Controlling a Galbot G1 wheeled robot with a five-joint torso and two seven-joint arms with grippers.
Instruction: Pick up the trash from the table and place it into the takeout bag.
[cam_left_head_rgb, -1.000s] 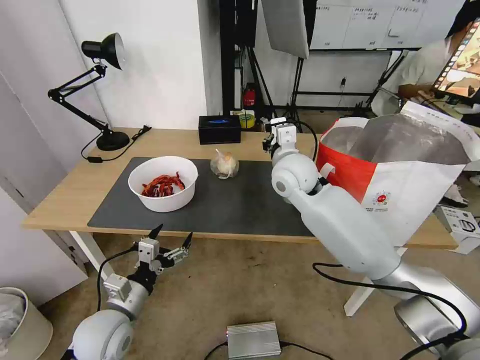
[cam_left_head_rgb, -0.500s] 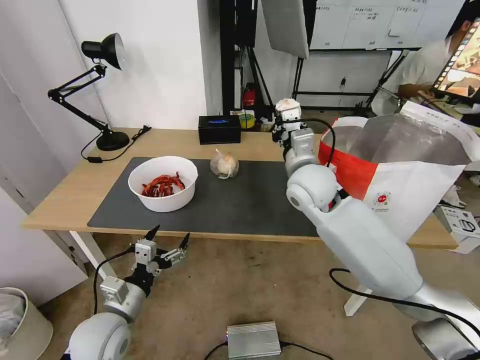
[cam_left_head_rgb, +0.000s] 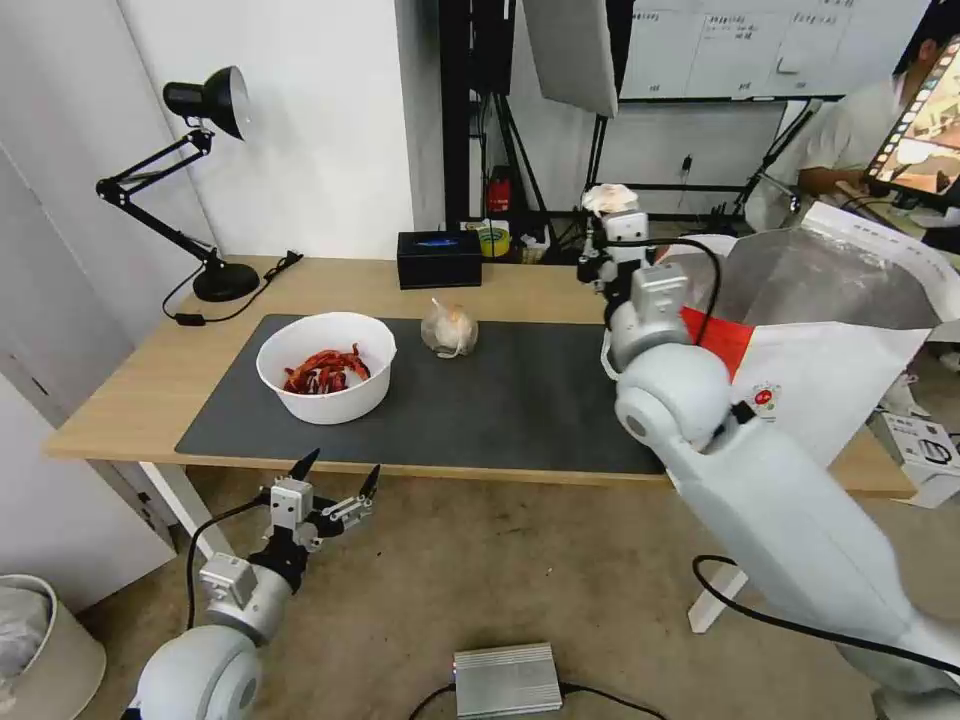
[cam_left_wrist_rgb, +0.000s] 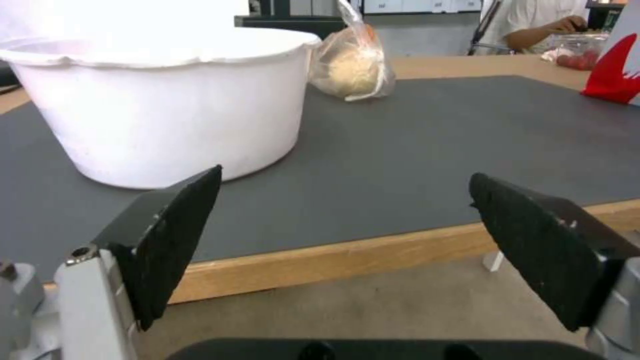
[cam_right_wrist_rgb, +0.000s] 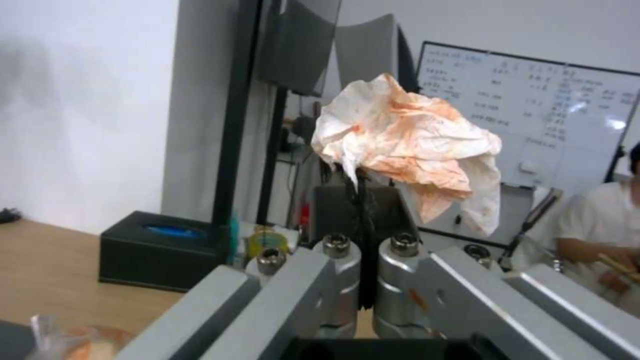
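1. lowest in the head view, at lower left, i see my left gripper (cam_left_head_rgb: 335, 478) hanging below the table's front edge over the floor, its black fingers (cam_left_wrist_rgb: 170, 235) spread wide apart with nothing between them.
2. just past it runs the near edge of the table (cam_left_head_rgb: 140, 370), light wood, with the dark grey mat (cam_left_head_rgb: 500, 400) covering its middle.
3. on the mat's left part sits the white bowl (cam_left_head_rgb: 326, 366), upright, with red scraps inside; in the left wrist view the bowl (cam_left_wrist_rgb: 160, 100) stands close ahead of the spread fingers.
4. a little farther back, right of the bowl and apart from it, the small knotted clear bag (cam_left_head_rgb: 449, 328) rests on the mat near its far edge; the left wrist view shows the same bag (cam_left_wrist_rgb: 351, 65) behind the bowl.
5. my right arm crosses the right half of the head view, rising from lower right toward upper centre.
6. its right gripper (cam_left_head_rgb: 612, 205) is raised above the table's far right part, beside the left rim of the takeout bag (cam_left_head_rgb: 830, 370), fingers pressed together on the crumpled tissue (cam_left_head_rgb: 610, 196).
7. in the right wrist view the tissue (cam_right_wrist_rgb: 407, 145), stained orange, sticks up from the closed fingers.
8. the takeout bag stands open on the table's right end, foil lining showing.
9. farthest back on the table sit a black box (cam_left_head_rgb: 439, 258) at centre and a black desk lamp (cam_left_head_rgb: 190, 170) at upper left.
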